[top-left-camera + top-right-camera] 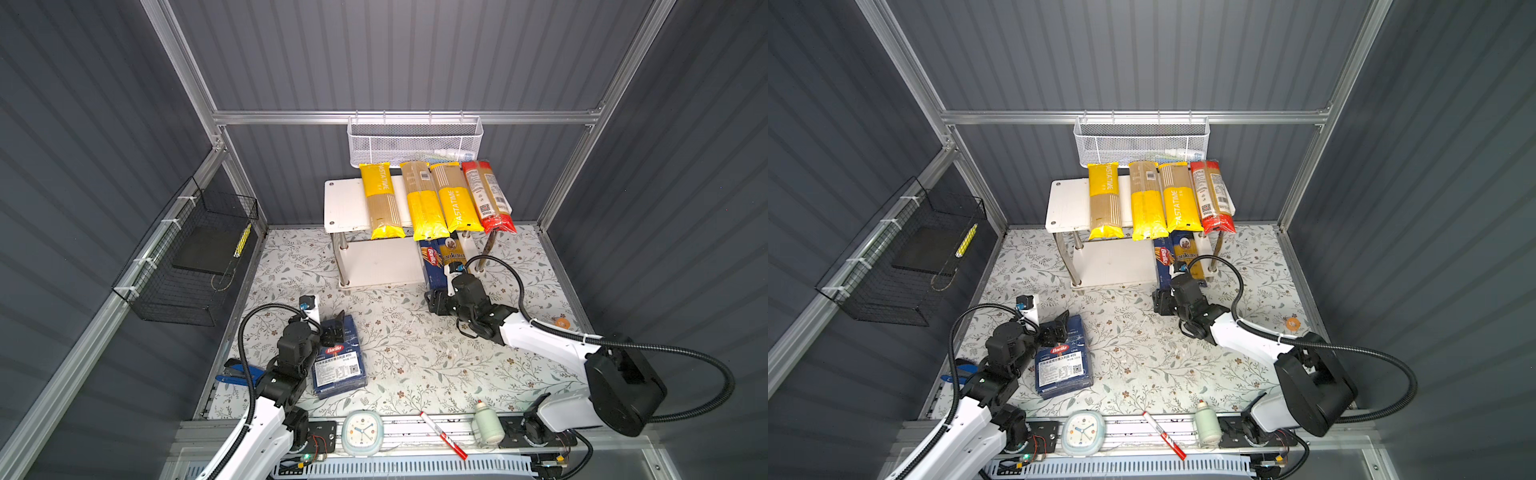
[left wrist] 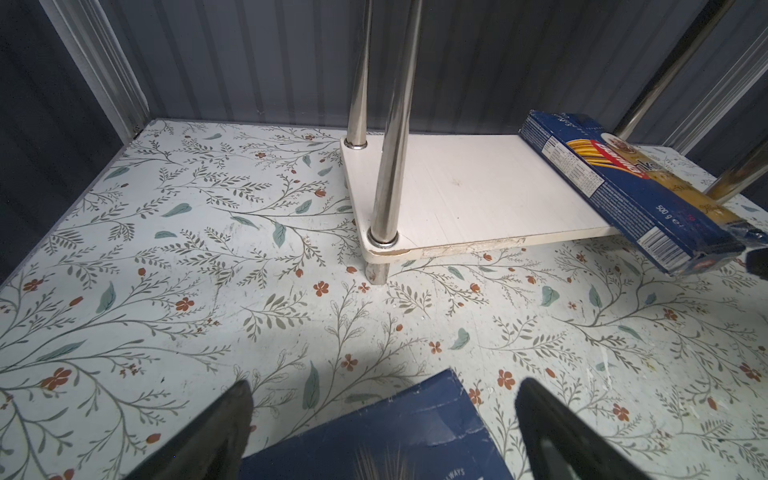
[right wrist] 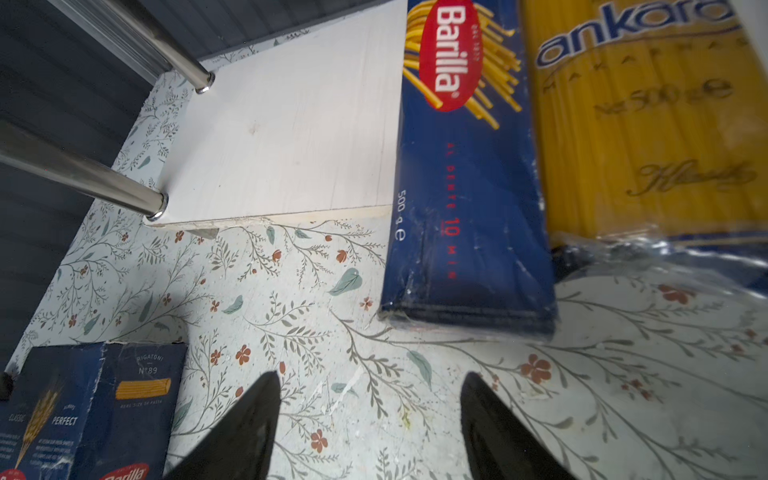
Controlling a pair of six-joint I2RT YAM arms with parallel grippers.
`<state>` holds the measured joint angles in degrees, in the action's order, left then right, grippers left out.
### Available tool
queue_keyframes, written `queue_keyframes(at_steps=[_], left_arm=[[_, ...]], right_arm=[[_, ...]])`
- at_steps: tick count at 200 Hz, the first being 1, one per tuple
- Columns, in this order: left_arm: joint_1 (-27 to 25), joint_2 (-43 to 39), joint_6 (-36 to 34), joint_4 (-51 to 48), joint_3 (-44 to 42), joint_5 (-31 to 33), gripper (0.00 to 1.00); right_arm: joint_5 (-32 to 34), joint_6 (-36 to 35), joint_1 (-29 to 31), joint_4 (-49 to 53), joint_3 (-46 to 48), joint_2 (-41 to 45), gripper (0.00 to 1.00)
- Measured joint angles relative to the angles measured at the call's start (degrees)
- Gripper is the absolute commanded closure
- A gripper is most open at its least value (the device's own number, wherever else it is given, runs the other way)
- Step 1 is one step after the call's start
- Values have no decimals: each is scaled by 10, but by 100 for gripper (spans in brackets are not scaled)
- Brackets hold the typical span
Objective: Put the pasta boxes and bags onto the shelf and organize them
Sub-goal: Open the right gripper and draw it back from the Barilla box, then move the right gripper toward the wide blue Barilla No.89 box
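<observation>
Shelf: the white two-tier shelf [image 1: 345,203] stands at the back of the floral desk [image 1: 415,353], against the grey wall.
Top board: four bags lie side by side across its middle and right part, running front to back, with their near ends hanging over the front edge.
Yellow bags: three Pastatime bags [image 1: 380,199] [image 1: 422,203] [image 1: 455,203]; the middle one shows its barcode side.
Red bag: the red-and-clear bag [image 1: 488,195] is furthest right, just beside the last yellow one.
Lower board: the narrow Barilla box [image 3: 465,166] and the ankara bag [image 3: 644,124] lie together at its right end. Both poke out past the front edge over the desk.
Wide box: the wide Barilla box [image 1: 340,361] lies flat on the desk at the front left, label up, well apart from the shelf.
Left claw: the left claw [image 2: 384,388] hangs over the far end of the wide box with its jaws spread. From here I cannot tell whether a finger touches the cardboard.
Right claw: the right claw [image 3: 370,376] hovers low over bare desk just in front of the narrow box's near end, jaws apart and nothing between them.
Front rail: an alarm clock [image 1: 362,432], a red marker [image 1: 442,434] and a small white bottle [image 1: 488,424] sit between the two arm bases.
Walls: a white mesh basket [image 1: 415,141] hangs above the shelf, and a black wire basket [image 1: 187,266] is on the left wall.
</observation>
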<state>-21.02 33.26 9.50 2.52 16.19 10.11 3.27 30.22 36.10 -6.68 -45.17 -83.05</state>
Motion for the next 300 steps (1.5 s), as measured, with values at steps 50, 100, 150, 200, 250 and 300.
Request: queue_keyframes(at_steps=[50,100,150,200,250,300], left_arm=[[0,0,0,0,0,0,1],[0,2,0,0,0,0,1],[0,6,0,0,0,0,1],[0,6,0,0,0,0,1],[0,5,0,0,0,0,1],[0,-13,66,-107,49,40,1]], right_arm=[[-27,9,-3,0,-22,-30,29],[-36,9,-14,5,-37,-44,29],[-51,4,-28,7,-46,-54,26],[-81,-34,-30,8,-44,-17,26],[-108,-93,12,10,-11,106,25],[-119,-86,91,20,7,161,24]])
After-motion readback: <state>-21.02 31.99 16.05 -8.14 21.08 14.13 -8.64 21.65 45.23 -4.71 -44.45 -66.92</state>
